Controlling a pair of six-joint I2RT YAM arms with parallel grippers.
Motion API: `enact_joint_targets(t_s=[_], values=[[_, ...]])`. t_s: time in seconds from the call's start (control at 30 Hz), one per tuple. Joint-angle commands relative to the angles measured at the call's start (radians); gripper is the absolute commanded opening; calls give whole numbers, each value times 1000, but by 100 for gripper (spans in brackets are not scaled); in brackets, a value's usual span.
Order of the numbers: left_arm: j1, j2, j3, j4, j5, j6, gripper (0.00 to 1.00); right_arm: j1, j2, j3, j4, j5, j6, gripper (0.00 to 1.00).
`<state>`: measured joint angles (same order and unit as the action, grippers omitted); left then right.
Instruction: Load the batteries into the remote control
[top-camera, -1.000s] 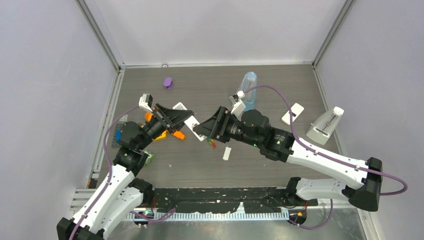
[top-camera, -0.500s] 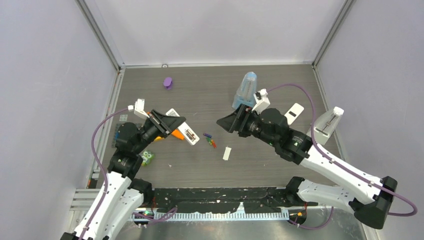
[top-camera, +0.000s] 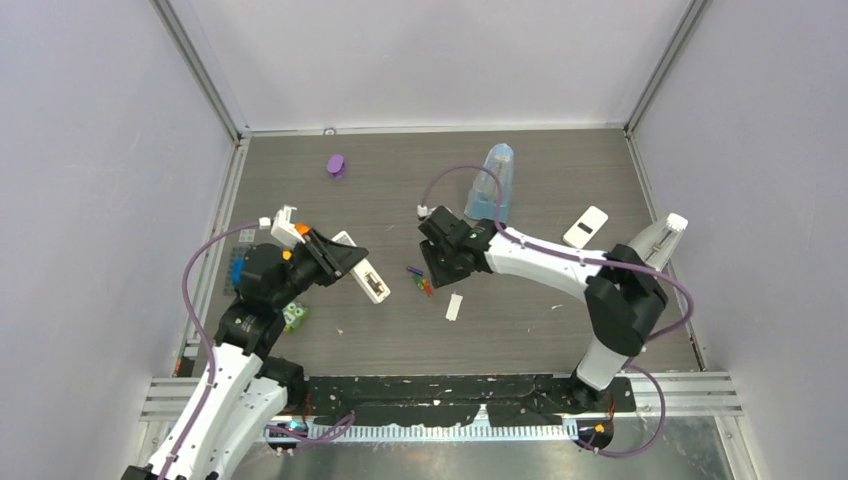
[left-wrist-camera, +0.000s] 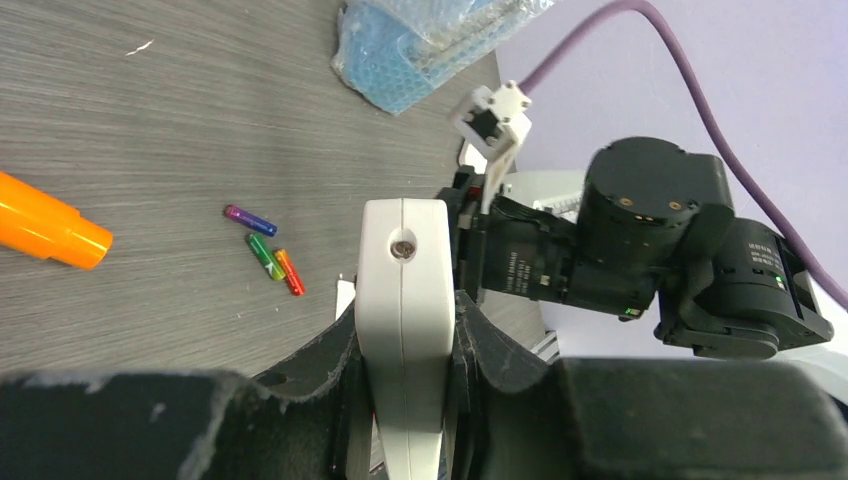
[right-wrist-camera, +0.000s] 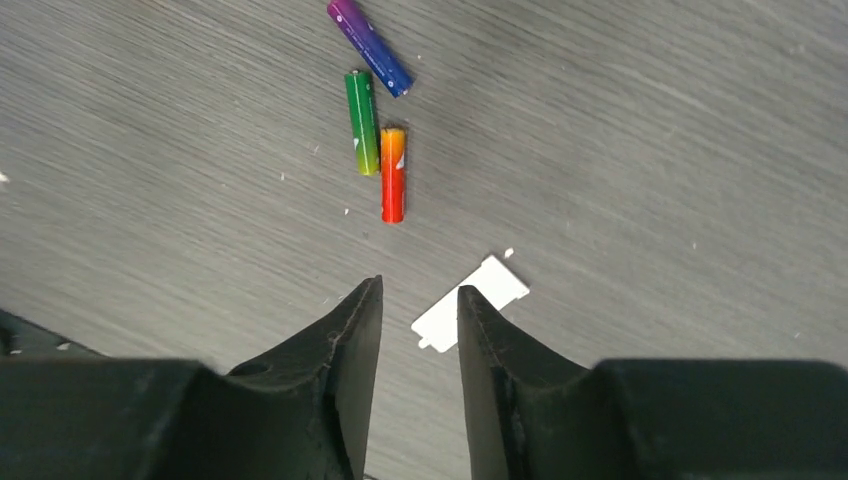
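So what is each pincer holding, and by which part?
The left pincer clamps the white remote by its front and back faces, with its lens end sticking out. The right pincer holds nothing; its jaws stand apart above the table, near the batteries.

A dark grey wood-grain desk carries three batteries lying close together near its middle: one purple, one green, one red-orange. A flat white cover plate lies near them. Farther back sit a small purple object and a blue bubble-wrapped bundle. A small white device and a pale stand lie to the right.
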<state>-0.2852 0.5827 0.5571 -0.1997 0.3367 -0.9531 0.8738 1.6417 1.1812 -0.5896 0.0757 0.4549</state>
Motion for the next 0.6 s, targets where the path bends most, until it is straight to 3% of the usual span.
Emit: enact_joint_targets(t_s=[0.0, 0.2, 0.57], values=[[7, 10, -3, 51, 18, 13, 0, 28, 79, 128, -82, 23, -144, 41], [9, 22, -14, 67, 22, 13, 0, 41, 180, 187, -103, 2, -186, 51], [21, 13, -5, 43, 11, 24, 0, 41, 299, 246, -124, -4, -225, 45]])
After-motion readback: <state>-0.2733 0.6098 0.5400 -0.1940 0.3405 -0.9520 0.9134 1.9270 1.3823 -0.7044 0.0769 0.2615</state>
